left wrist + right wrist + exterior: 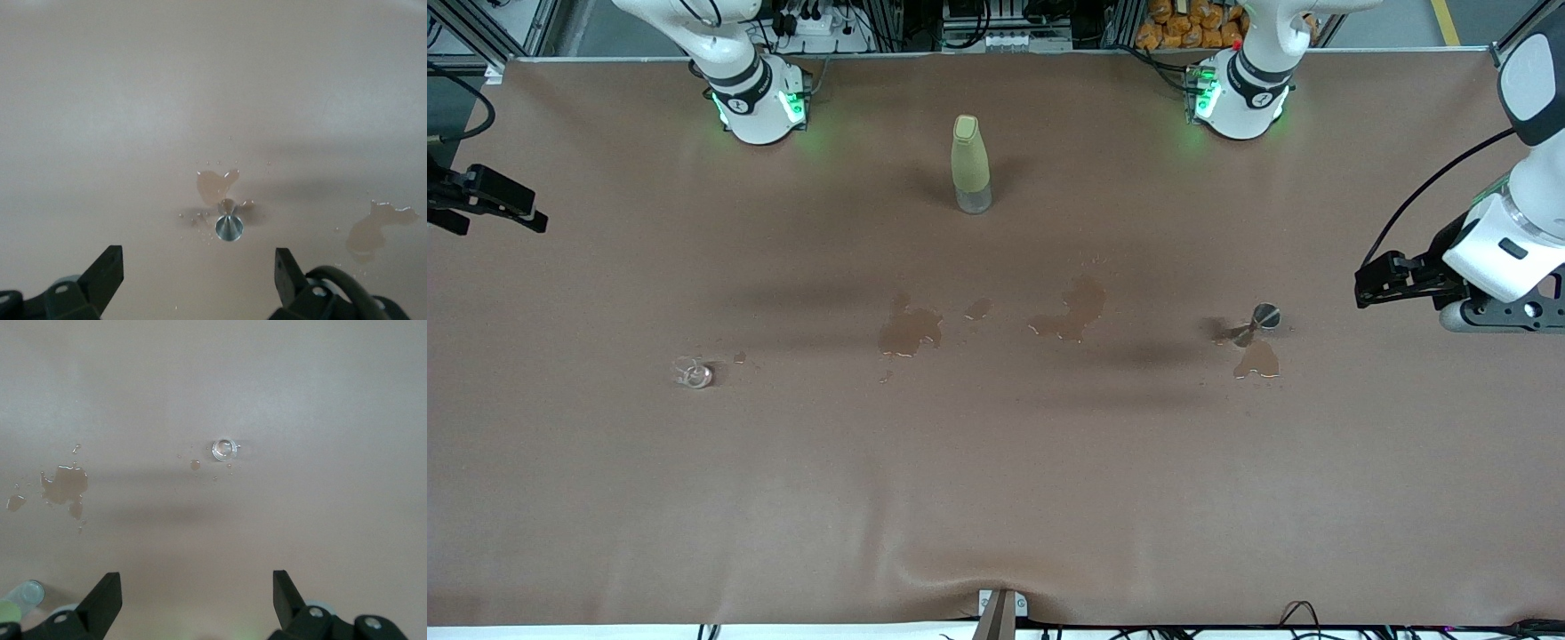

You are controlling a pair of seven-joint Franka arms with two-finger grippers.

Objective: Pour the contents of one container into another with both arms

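Both arms wait at the table's ends, the left gripper (1360, 286) and right gripper (538, 220) spread apart and empty. On the tabletop (996, 498) stand a green bottle (970, 164), a metal jigger (1260, 320) among puddles (910, 331), and a small glass (693, 372).

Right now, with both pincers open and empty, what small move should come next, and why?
Probably lower the left pincer toward the metal jigger: it lies ahead of that pincer's open fingers, beside a wet patch, untouched. The right pincer waits, with the small glass on the table.
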